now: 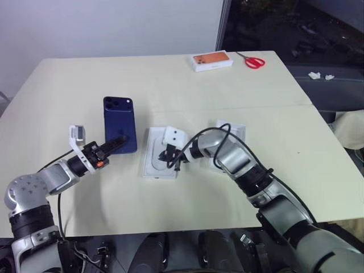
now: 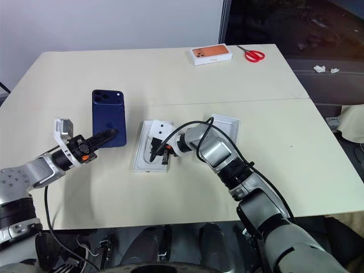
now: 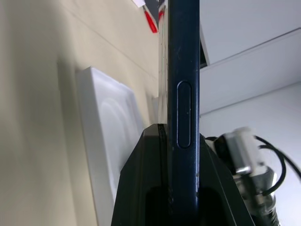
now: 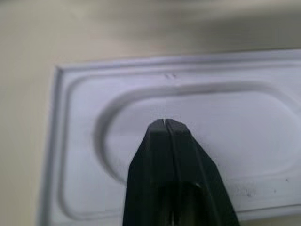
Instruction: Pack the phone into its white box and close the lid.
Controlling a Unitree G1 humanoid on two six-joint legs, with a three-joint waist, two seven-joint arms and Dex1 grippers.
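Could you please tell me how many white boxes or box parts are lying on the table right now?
3: the orange-topped box at the far edge beside the scissors; the insert with an oval recess under the right gripper; a white piece behind the right arm, partly hidden.

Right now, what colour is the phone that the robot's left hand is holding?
Dark navy blue; the phone shows best in the right eye view.

Edge-on view of the phone [image 3: 184,108], clamped between the two black fingers [image 3: 141,188] of the left end effector [image 3: 181,141]; a long side button faces the camera. Beyond it, a white insert [image 3: 110,141] (oval recess visible) lies on the beige tabletop [image 3: 33,117]. A red object [image 3: 150,21] shows far off.
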